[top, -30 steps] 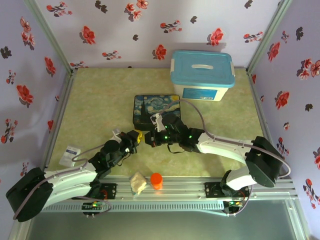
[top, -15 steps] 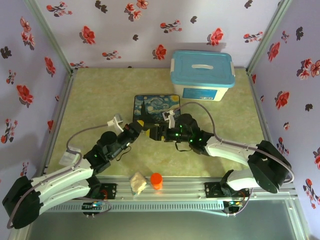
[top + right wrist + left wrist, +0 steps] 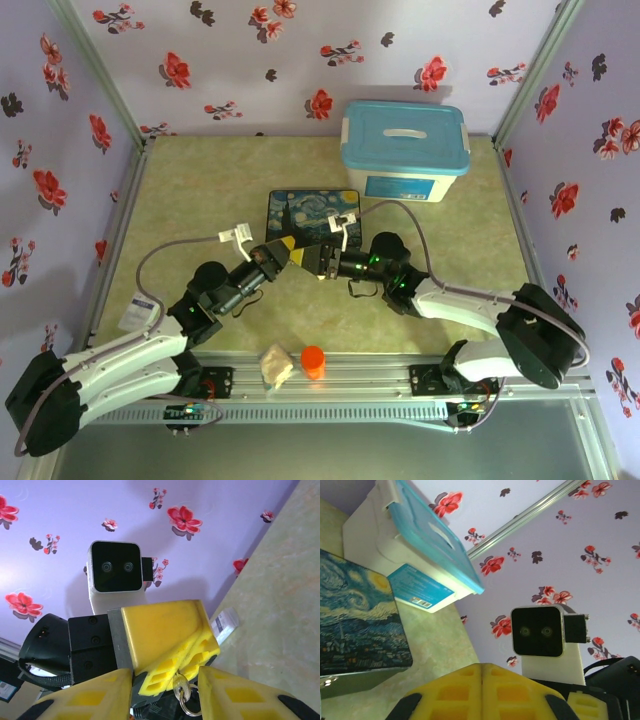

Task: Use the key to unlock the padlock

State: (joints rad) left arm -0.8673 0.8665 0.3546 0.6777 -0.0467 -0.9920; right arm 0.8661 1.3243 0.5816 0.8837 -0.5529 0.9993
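Above the painted tin's [image 3: 300,212] near edge, the left gripper [image 3: 287,250] pinches the key [image 3: 179,685]; the right gripper [image 3: 165,672] stands spread either side of it.

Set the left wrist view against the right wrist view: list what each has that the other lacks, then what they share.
Left wrist, not right wrist: the painted tin, the blue-lidded box and the right arm's wrist camera. Right wrist, not left wrist: the left arm's wrist camera, a white packet, the right gripper, fingers apart, and a tiny brass piece with a silver loop, likely the key, at the left gripper's tip. Shared: the left gripper's shut yellow fingers, flowered purple wall, green tabletop.
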